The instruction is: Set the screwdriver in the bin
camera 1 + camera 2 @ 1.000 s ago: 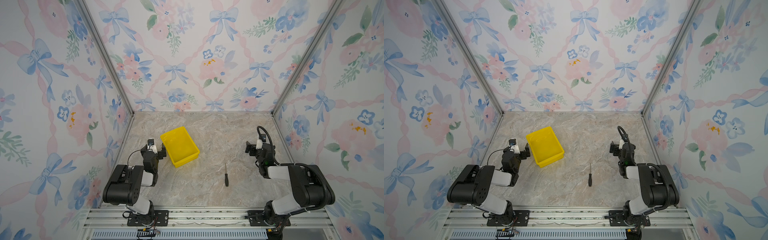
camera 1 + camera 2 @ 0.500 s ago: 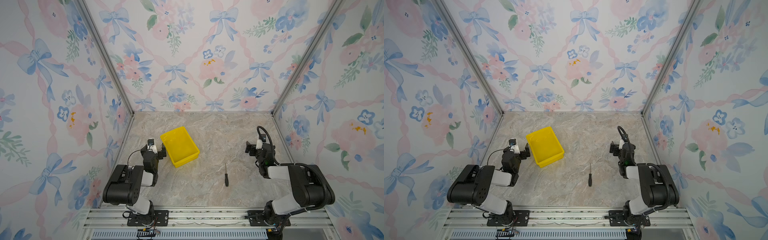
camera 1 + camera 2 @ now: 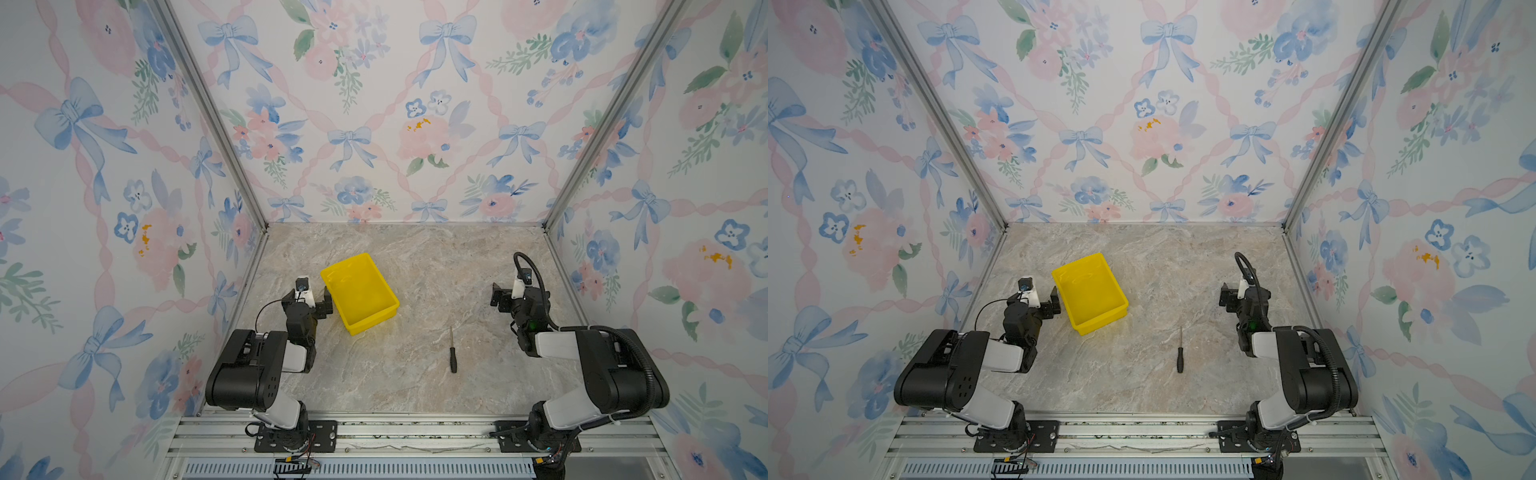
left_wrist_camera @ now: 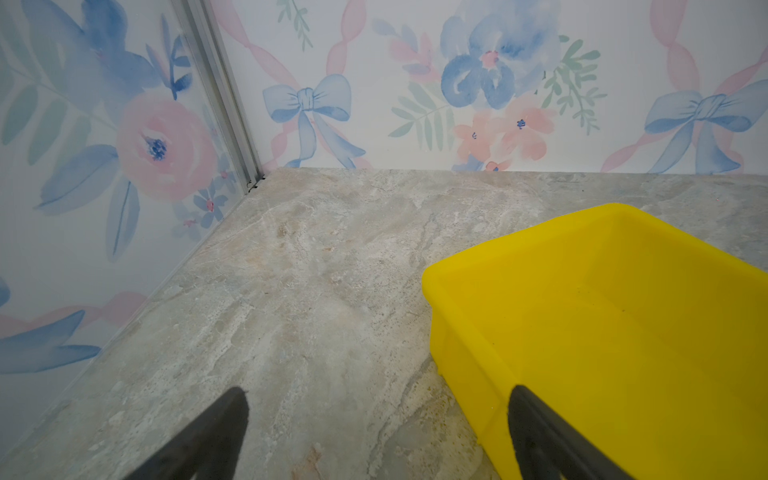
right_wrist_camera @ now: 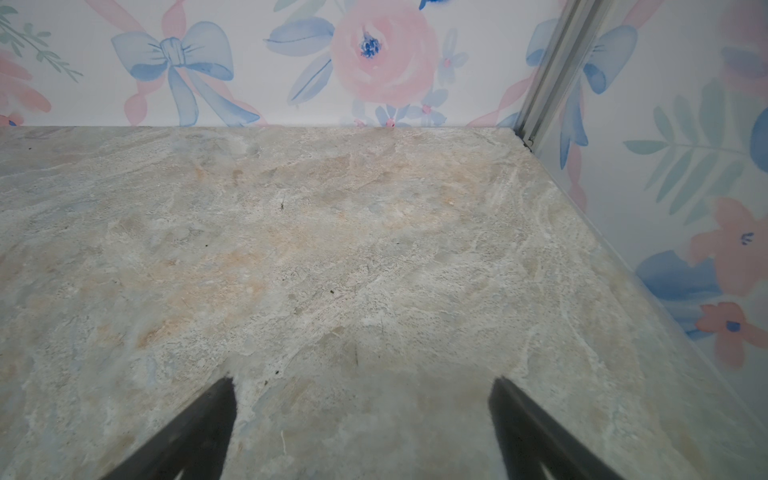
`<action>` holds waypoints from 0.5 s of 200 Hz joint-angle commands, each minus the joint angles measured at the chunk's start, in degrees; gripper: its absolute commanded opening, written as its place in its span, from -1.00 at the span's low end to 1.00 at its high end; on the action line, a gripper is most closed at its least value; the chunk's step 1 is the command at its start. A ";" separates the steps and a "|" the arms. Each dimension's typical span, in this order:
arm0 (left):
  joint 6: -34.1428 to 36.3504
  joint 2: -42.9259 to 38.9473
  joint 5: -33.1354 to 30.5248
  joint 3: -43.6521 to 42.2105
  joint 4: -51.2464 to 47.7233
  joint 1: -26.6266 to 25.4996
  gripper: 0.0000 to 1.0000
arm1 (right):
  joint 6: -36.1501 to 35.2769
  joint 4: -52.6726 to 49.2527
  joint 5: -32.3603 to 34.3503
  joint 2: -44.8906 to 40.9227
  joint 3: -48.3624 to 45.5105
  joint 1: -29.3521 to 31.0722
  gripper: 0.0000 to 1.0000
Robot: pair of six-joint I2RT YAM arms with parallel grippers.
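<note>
In a top view the screwdriver (image 3: 452, 353) lies flat on the marble table (image 3: 415, 386), handle toward the rail, between the two arms and well apart from both. The yellow bin (image 3: 374, 323) sits just beside the left gripper (image 3: 307, 301). The right gripper (image 3: 517, 297) hangs near the right wall.

In a top view the screwdriver (image 3: 1180, 353) lies near the bin (image 3: 1100, 322), outside it.

In the left wrist view the left gripper (image 4: 378, 395) is spread wide and holds nothing. One finger (image 4: 548, 440) overlaps the bin (image 4: 465, 365) wall; whether they touch I cannot tell.

In the right wrist view the right gripper (image 5: 363, 385) is spread wide over the bare table (image 5: 332, 249) and grips nothing.
</note>
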 commanded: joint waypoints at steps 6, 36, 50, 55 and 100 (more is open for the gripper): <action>0.28 -4.44 -0.75 4.94 -11.46 -0.19 0.96 | -0.79 -2.92 -1.94 -2.18 0.68 -0.15 0.94; -3.12 -10.17 -0.49 2.80 -18.20 0.70 0.96 | -0.89 -2.13 -2.65 -4.06 -0.72 -0.09 0.94; -4.11 -14.67 -2.02 1.24 -21.38 0.70 0.96 | -0.26 -3.36 -0.74 -5.68 -0.80 -0.12 0.94; -4.34 -16.33 -2.30 0.88 -22.92 0.70 0.96 | -0.08 -4.87 -0.24 -6.60 -0.42 -0.09 0.94; -5.71 -30.58 -4.71 2.21 -39.35 -0.34 0.96 | 0.88 -19.80 7.01 -12.78 3.25 2.13 0.94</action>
